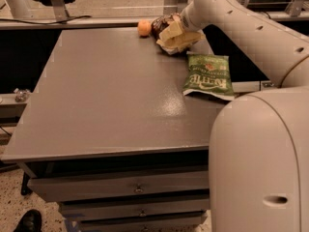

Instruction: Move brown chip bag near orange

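The brown chip bag [170,34] is at the table's far edge, crumpled and tilted, with its dark front toward the orange and its pale tan edges hanging to the right. The orange [144,28] sits on the table just left of the bag, almost touching it. My gripper [180,23] comes in from the upper right and is open at the bag's top. The bag hides most of the gripper's fingers. The bag's lower edge is at or just above the table surface.
A green chip bag [208,75] lies flat near the grey table's right edge [96,105]. My arm's large white body [263,163] fills the lower right. Drawers [137,188] sit under the table front. A rail runs behind the far edge.
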Robot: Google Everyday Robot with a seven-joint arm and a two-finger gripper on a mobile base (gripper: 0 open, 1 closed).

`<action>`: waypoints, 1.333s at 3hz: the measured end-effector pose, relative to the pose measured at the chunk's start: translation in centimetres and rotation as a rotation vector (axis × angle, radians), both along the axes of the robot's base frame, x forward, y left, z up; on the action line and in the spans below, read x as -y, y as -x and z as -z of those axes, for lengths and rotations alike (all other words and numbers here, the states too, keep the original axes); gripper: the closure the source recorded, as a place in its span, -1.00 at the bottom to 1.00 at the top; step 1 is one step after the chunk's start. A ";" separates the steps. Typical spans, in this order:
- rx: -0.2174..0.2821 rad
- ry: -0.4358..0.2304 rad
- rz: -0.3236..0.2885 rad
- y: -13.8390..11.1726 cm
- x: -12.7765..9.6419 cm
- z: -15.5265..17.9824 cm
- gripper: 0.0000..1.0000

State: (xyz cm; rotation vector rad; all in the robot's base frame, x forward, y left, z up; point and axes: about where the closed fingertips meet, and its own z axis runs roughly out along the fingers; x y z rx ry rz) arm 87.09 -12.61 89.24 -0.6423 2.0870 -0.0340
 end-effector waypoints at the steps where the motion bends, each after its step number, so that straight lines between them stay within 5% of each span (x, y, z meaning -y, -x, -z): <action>1: -0.011 0.002 -0.010 0.5 0.2 0.2 -1.00; 2: -0.001 -0.041 -0.022 0.9 0.9 -0.2 -1.00; 4: 0.135 -0.246 -0.114 2.3 3.7 -6.0 -1.00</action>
